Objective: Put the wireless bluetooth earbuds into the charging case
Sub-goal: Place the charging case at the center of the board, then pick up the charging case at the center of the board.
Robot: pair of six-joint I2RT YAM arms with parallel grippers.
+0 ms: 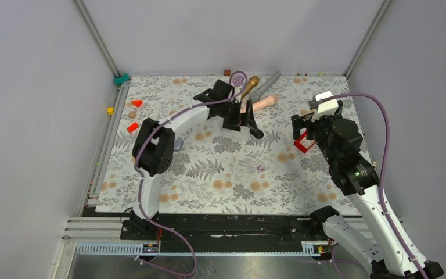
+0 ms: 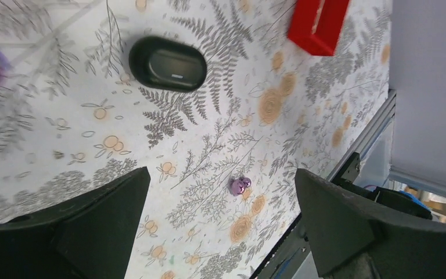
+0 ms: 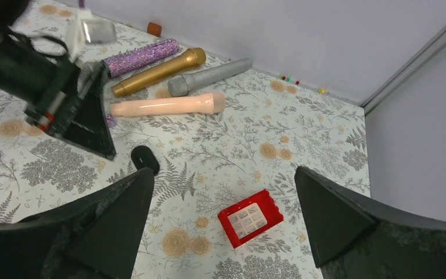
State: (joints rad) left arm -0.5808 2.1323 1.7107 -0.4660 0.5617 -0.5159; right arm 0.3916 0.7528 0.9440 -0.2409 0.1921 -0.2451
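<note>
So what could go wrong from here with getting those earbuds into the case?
1. The purple earbuds are tiny, glossy and lie loose, apart from the black case; the wide-open left claw could flick them away instead of pinching them.
2. The case looks shut, so a bud may have nowhere to go until it is opened.
3. The left claw sits close to the microphones and could nudge them.

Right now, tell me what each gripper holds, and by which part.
Nothing is held. The left gripper and the right gripper both stand open and empty; the purple earbud lies loose on the mat.
</note>
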